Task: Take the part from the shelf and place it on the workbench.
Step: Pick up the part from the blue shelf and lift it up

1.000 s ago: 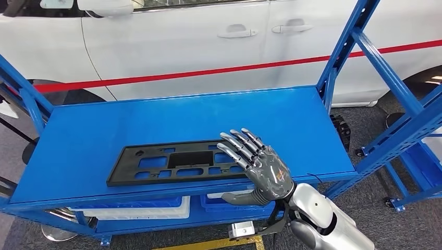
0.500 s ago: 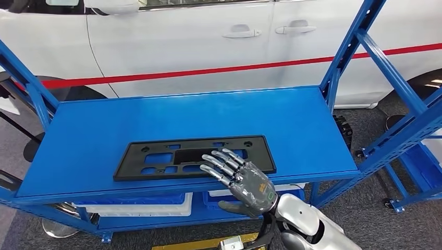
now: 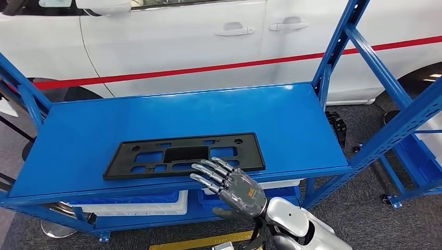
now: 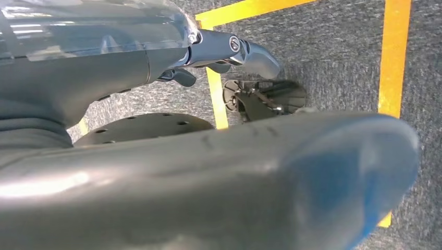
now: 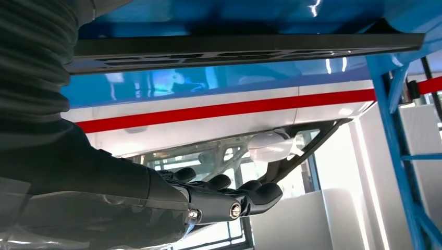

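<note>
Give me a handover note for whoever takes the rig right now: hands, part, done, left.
Right hand: open, fingers spread, at the shelf's front edge just beside the part, holding nothing.
Left hand: hanging over the floor; open, holding nothing.
Black part: lying flat on the blue shelf, near its front edge.
Done: nothing lifted.
Left: grasp the part, carry it to the workbench, set it down.

Silver arm, grey robot hand [image 3: 237, 188] (metallic fingers).

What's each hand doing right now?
Right hand: open, fingers spread over the near edge of the black part, gripping nothing.
Left hand: hanging open over the floor, holding nothing.
</note>
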Controlling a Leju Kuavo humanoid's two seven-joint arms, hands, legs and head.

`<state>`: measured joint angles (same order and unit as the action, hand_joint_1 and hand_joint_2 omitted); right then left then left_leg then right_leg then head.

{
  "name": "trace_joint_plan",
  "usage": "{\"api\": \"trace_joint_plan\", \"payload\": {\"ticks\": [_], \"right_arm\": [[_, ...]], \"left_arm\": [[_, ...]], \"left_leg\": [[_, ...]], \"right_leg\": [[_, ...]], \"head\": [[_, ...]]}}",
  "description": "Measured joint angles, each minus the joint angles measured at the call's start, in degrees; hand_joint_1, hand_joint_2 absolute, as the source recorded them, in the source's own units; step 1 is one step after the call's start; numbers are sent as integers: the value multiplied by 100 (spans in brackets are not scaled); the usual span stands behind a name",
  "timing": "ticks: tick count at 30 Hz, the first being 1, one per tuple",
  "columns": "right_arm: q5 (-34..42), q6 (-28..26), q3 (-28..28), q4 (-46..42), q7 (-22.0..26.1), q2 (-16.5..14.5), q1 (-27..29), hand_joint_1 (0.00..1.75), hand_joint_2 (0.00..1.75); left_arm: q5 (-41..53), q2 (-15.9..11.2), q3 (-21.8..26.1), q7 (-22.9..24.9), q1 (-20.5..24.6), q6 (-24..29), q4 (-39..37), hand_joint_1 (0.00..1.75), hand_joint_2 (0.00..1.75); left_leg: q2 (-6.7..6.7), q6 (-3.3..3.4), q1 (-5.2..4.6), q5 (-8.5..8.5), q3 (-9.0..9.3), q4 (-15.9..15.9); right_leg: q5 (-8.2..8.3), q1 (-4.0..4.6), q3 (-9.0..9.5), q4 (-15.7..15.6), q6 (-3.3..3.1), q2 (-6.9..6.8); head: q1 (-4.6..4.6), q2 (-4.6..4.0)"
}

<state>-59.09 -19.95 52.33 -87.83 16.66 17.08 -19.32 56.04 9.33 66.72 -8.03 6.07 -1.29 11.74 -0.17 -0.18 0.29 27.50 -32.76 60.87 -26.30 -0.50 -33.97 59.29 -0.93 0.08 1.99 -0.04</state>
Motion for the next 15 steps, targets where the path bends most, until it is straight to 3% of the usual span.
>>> {"api": "trace_joint_plan", "payload": {"ticks": [1,5,7,9,10,11,13,15], "right_arm": [[61,58,35,22,21,-27,-42,0,175],[345,316,278,218,94,-226,-298,0,175],[468,428,422,368,122,-345,-466,0,175],[579,548,586,549,130,-490,-598,0,175],[645,608,670,645,132,-574,-646,0,175],[724,671,745,738,138,-668,-701,0,175],[933,801,884,961,154,-948,-857,0,175],[1096,866,1008,1199,142,-1312,-1010,0,175]], "left_arm": [[0,1,-1,-1,3,0,0,0,0],[18,19,1,2,2,4,0,0,0],[38,38,1,14,12,9,0,0,0],[45,54,1,33,15,15,0,0,0],[50,63,1,42,10,18,0,0,0],[60,72,1,51,6,21,0,0,0],[95,96,0,69,9,25,0,0,0],[140,123,-4,99,23,27,0,0,0]], "left_leg": [[-1,22,-16,-37,75,-183],[6,116,-6,-107,99,-315],[15,169,15,-161,103,-366],[17,187,11,-173,82,-365],[17,187,11,-174,75,-358],[16,183,12,-172,71,-347],[14,153,15,-151,70,-305],[13,95,1,-118,44,-247]], "right_leg": [[8,3,-10,2,23,3],[-19,-14,-53,48,144,6],[-305,-24,-244,481,183,2],[-652,-29,-577,1214,210,0],[-714,-34,-688,1462,223,-1],[-666,-41,-709,1516,230,-3],[-296,-64,-431,963,225,-6],[-51,-64,-105,286,187,-4]], "head": [[-1,0],[-5,0],[-12,0],[-16,0],[-17,0],[-17,0],[-17,0],[-15,0]]}}
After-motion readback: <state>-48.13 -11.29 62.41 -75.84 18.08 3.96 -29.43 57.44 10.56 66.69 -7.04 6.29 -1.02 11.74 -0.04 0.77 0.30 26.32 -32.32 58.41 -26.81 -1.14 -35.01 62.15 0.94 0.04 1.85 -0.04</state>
